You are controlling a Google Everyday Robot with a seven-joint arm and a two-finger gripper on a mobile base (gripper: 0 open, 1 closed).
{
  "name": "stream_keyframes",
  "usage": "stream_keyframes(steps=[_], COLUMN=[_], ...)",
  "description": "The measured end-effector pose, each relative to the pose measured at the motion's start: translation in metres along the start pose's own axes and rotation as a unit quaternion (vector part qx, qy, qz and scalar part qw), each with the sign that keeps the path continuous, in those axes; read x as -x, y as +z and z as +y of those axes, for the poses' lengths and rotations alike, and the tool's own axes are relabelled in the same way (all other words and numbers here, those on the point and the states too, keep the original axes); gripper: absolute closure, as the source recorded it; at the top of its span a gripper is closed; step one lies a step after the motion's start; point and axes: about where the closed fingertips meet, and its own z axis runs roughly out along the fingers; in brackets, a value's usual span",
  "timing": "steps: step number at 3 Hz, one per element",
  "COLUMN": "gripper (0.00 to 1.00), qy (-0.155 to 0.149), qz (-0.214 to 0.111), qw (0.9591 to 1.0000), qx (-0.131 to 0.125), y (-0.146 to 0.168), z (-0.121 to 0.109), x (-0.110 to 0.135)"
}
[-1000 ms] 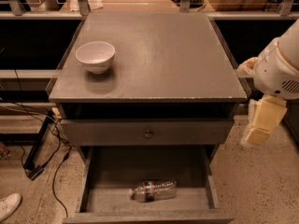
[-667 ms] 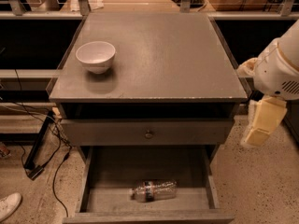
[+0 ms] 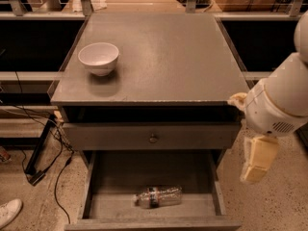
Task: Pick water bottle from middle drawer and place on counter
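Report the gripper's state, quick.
Gripper: hangs right of the upper drawer, away from the water bottle; open or closed cannot be told.

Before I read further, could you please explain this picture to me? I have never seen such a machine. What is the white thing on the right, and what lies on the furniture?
There is one picture, from one camera looking down on a grey drawer cabinet. The white rounded shape at the right is the robot's arm. Its gripper hangs beside the cabinet, to the right of the closed upper drawer, and I see nothing in it. On the counter stands a white bowl. The water bottle lies on its side on the open lower drawer's floor, untouched.
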Motion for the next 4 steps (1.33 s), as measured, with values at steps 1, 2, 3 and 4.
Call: stream_keyframes(steps=[1,2,3,4], gripper=[0.00,0.00,0.00,0.00], qy=[-0.015,-0.015,-0.012,-0.006], qz=[0.004,0.004,0.001,-0.014], qw=[0.9998,0.9998,0.9998,0.9997], qx=[0.015,0.015,0.015,0.021], y=[0.020,0.020,0.044,0.106], z=[0.012,0.012,0.015,0.007], x=[-0.006,-0.006,0.002,0.014])
